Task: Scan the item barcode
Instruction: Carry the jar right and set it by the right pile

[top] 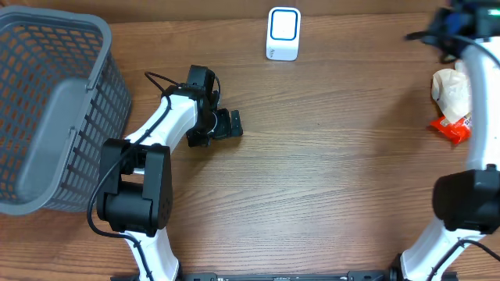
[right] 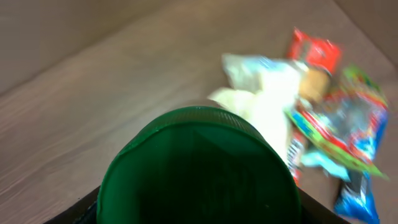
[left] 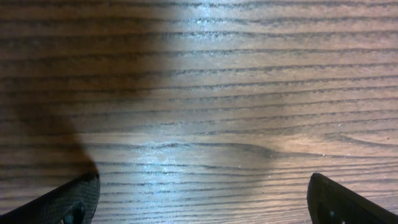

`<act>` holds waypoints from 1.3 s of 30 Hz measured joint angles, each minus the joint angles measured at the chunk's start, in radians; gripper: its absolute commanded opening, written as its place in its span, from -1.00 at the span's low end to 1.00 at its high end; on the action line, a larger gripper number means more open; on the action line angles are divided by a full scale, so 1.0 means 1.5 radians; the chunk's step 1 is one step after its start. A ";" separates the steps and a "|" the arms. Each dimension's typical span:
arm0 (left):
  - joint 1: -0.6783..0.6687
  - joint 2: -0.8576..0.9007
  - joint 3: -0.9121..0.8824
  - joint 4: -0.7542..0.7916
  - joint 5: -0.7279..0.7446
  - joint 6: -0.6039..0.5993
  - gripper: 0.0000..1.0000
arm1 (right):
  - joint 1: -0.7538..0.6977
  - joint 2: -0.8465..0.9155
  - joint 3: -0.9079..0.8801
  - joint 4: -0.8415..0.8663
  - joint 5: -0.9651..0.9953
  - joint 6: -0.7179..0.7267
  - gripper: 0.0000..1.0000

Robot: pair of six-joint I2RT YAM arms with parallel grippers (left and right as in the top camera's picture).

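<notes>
The item (right: 199,168) is a dark green round container that fills the lower middle of the right wrist view. My right gripper (right: 199,208) is shut on it, with black jaws at both of its sides. In the overhead view that gripper (top: 447,30) is raised at the far right back, and the item is hard to make out there. The white barcode scanner (top: 283,33) stands at the back centre. My left gripper (top: 233,124) rests low over the table left of centre, open, with only bare wood between its fingers (left: 68,202).
A grey mesh basket (top: 55,109) takes up the left side. A pile of snack packets (top: 453,105) lies at the right edge and appears blurred (right: 317,106) behind the green item. Wood tabletop (top: 336,156) spans between the arms.
</notes>
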 measured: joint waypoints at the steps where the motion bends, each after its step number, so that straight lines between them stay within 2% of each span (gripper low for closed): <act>1: 0.000 0.000 0.000 -0.004 0.000 0.000 1.00 | -0.020 0.000 0.000 -0.011 -0.009 0.008 -0.79; 8: 0.000 0.000 0.001 -0.014 0.000 0.000 1.00 | -0.141 0.000 0.000 -0.064 -0.060 0.033 -0.81; 13: 0.000 0.000 0.001 -0.019 0.000 0.000 1.00 | -0.175 -0.011 -0.041 -0.068 -0.077 0.046 -0.81; 19: 0.000 0.000 0.001 -0.022 0.000 0.000 1.00 | -0.188 -0.086 -0.217 0.013 -0.086 0.062 -0.82; 28: 0.000 0.000 0.001 -0.024 0.000 0.000 1.00 | -0.245 -0.276 -0.545 0.196 -0.122 0.086 -0.81; 35: 0.000 0.000 0.001 -0.038 0.000 0.000 1.00 | -0.295 -0.293 -0.713 0.309 -0.171 0.131 -0.79; 39: 0.000 0.000 0.001 -0.051 0.000 0.000 0.99 | -0.309 -0.293 -0.760 0.351 -0.182 0.148 -0.76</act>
